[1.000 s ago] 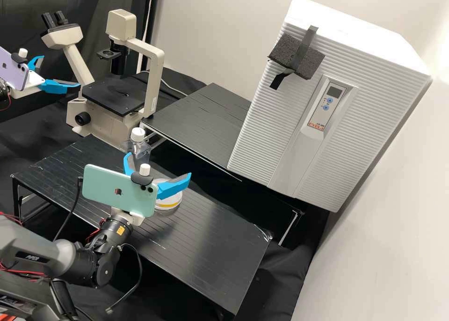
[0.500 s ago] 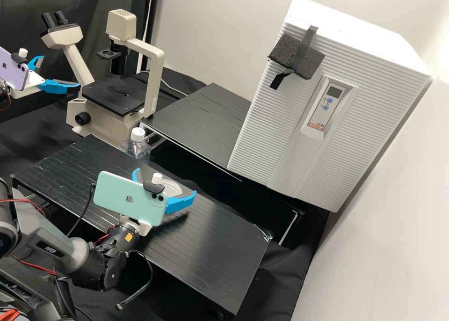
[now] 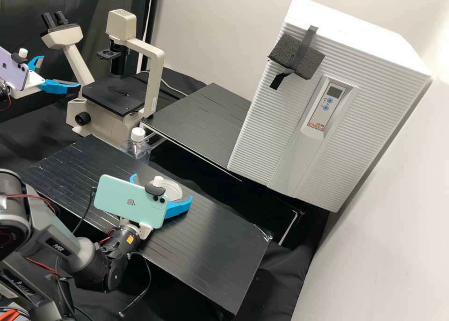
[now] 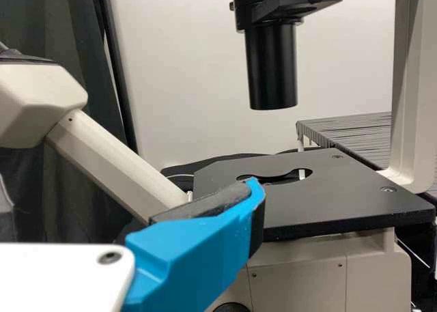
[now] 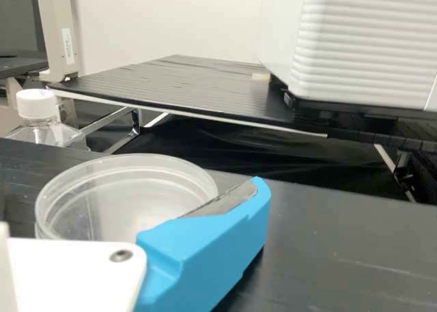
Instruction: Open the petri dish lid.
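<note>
In the high view I see the dish (image 3: 174, 189) on the table (image 3: 210, 239), near its far edge. Behind that edge, left of the dish, is the bottle (image 3: 135, 151). The microscope (image 3: 110, 128) sits farther back, left of the rear table (image 3: 199, 124); the incubator (image 3: 266, 129) is right.

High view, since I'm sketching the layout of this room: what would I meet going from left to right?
Purple phone → microscope eyepieces → white-capped clear bottle → petri dish → white ribbed cabinet.
</note>
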